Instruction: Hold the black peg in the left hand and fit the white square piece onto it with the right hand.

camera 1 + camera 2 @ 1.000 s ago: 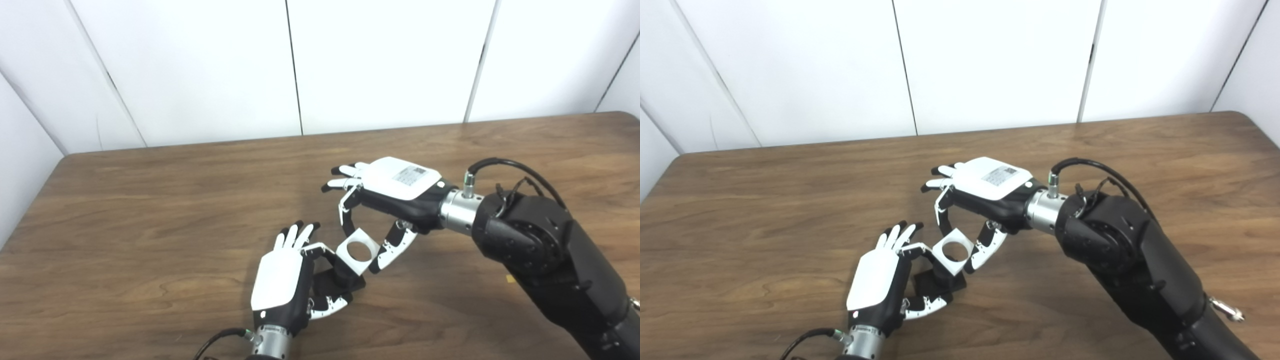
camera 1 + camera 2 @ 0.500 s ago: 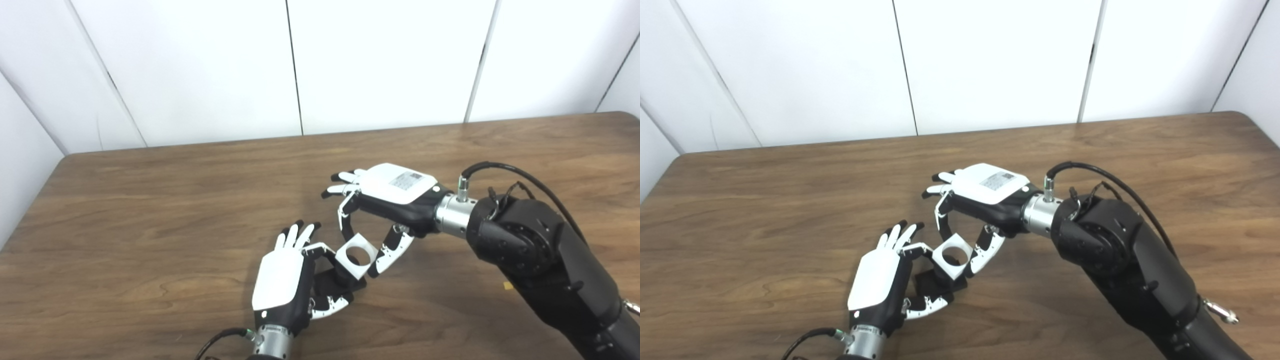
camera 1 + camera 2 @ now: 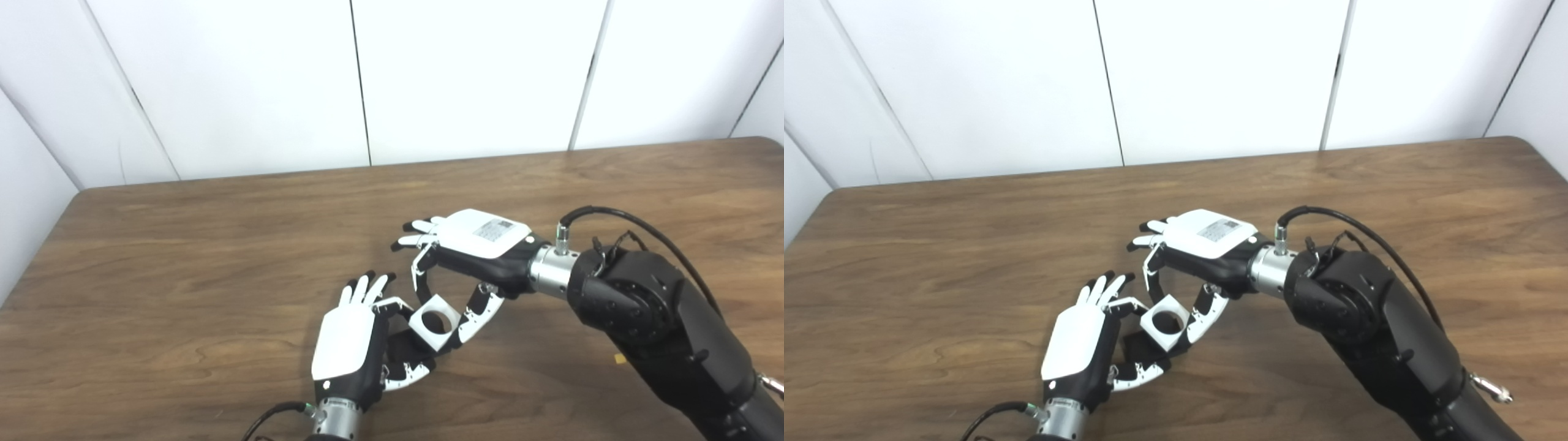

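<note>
My left hand (image 3: pixel 349 349) is shut on the black peg (image 3: pixel 409 346), pinched between finger and thumb; its flat black base shows under the hand and most of the post is hidden. My right hand (image 3: pixel 471 251) is shut on the white square piece (image 3: pixel 433 321), held by a finger above and the thumb at the lower right. The piece's round hole sits over the top of the peg, with black showing inside it. The same shows in the right eye view: the left hand (image 3: pixel 1079 349), the white piece (image 3: pixel 1165 323), the right hand (image 3: pixel 1206 242).
The brown wooden table (image 3: pixel 184 257) stretches to a white panelled wall (image 3: pixel 367 79) behind. A small yellow mark (image 3: pixel 620 358) lies on the table beside my right forearm (image 3: pixel 649 312).
My right hand has lowered toward me with the white piece, bringing it down over the top of the peg. My left hand has held nearly still.
</note>
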